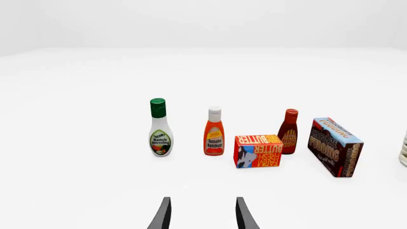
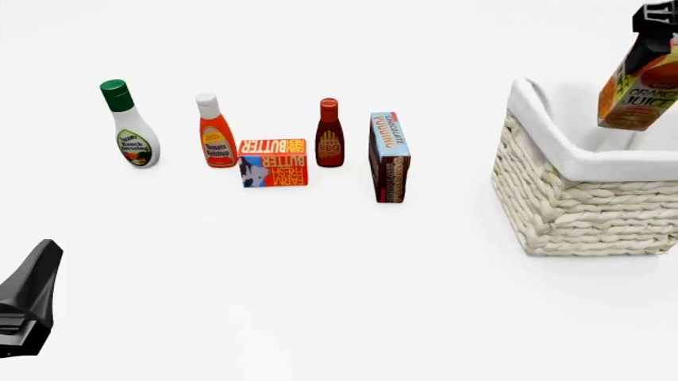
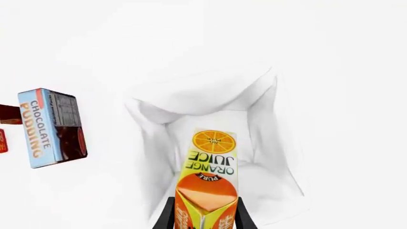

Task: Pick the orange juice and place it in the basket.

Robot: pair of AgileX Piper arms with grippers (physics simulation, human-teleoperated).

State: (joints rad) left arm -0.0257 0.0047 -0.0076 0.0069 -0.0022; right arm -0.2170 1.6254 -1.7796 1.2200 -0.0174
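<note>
right gripper (image 3: 205, 220) is clamped on the orange juice (image 2: 640, 89) by its gabled top, long axis tilted, base hanging over the basket (image 2: 577, 202) opening at the table's right edge, so next move is straight down; left gripper (image 1: 202, 214) open, empty, well apart.

A green-capped white ranch dressing bottle (image 2: 129, 127) and a white-capped orange ketchup bottle (image 2: 215, 133) stand upright on the white table (image 2: 350, 302). Alongside — a flat red-and-blue butter box (image 2: 273, 163), a dark red BBQ sauce bottle (image 2: 329, 135) and a brown chocolate pudding box (image 2: 389, 157).

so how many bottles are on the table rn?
3, in one row left of the basket: ranch dressing far left, tomato ketchup next, BBQ sauce just past the butter box. None looks hidden.
</note>
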